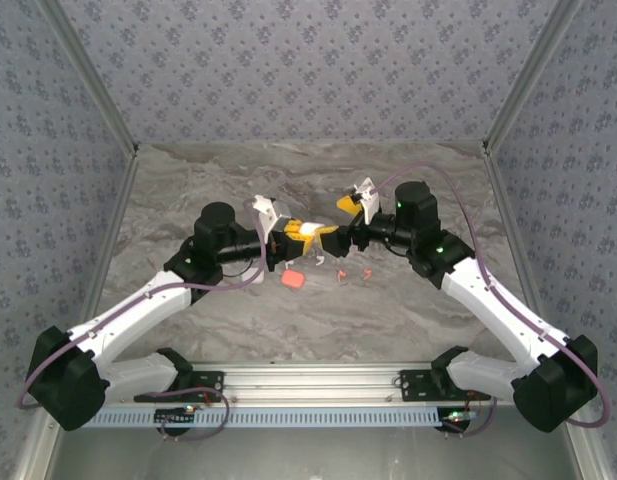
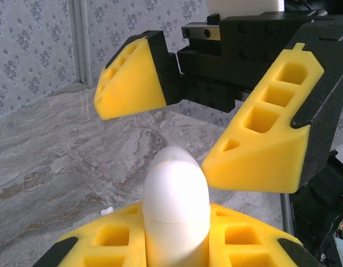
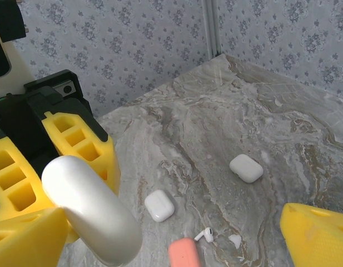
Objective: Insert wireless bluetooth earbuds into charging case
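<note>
White plastic identifies the held part: a rounded charging case (image 2: 177, 203), clamped between the yellow fingers (image 3: 76, 144) of the left gripper (image 1: 291, 238). This gripper is closed on the lower body of the case and holds it raised above the marble-patterned table (image 1: 238, 330). The rounded free end projects forward past the fingertips. A seam runs across the case just above the grip, and the lid appears shut.

The right gripper (image 2: 185, 130) faces the case head-on with its jaws spread fully apart. One jaw stands to each side of the projecting end, near it but not touching. It holds nothing. This arrangement suggests a two-arm operation. The left arm acts as a fixture, steadying the body, while the right arm lines up on the exposed end, probably to work the lid. Gripping low on the body leaves that end free for this purpose.

The earbuds lie loose on the table, none in either gripper:
- A white earbud (image 3: 204, 234) rests just beside a coral case (image 3: 184, 253).
- Coral-red earbuds (image 1: 340, 275) lie on the table below the two grippers.

Two further white cases (image 3: 159, 205) rest closed on the table, well apart from each other.

Insertion is judged not yet begun, because the held case must be opened first.
</note>
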Controlling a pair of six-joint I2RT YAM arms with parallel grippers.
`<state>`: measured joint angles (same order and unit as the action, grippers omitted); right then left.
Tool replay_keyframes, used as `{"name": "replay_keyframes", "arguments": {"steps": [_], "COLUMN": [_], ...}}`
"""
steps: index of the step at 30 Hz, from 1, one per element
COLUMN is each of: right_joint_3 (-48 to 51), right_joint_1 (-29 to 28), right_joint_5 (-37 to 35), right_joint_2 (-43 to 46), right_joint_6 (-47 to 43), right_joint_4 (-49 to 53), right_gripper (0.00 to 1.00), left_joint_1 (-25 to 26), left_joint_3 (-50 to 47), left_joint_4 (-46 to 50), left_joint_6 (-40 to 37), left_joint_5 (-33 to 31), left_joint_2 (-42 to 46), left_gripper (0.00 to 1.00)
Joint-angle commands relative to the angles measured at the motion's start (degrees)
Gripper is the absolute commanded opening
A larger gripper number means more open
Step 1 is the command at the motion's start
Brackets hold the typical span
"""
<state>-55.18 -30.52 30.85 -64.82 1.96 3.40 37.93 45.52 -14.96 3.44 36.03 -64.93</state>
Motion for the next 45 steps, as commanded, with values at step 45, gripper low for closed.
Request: {"name": "replay_keyframes", "arguments": {"steps": [45], "right_joint_3": [-6.32], "right_joint_1": [10.72], "right_joint_5": [-9.95], "right_joint_2": [-10.26], "right_joint_6": [3.26], "right_joint_4": [26.22], "right_gripper": [0.99], "left_joint_1": [0.65], "left_joint_3": [-8.53], "left_joint_4": [-4.57], "left_joint_6": [-4.22], "left_joint_5": [-3.25], "left_joint_2": [11.83], "left_gripper": [0.00]}}
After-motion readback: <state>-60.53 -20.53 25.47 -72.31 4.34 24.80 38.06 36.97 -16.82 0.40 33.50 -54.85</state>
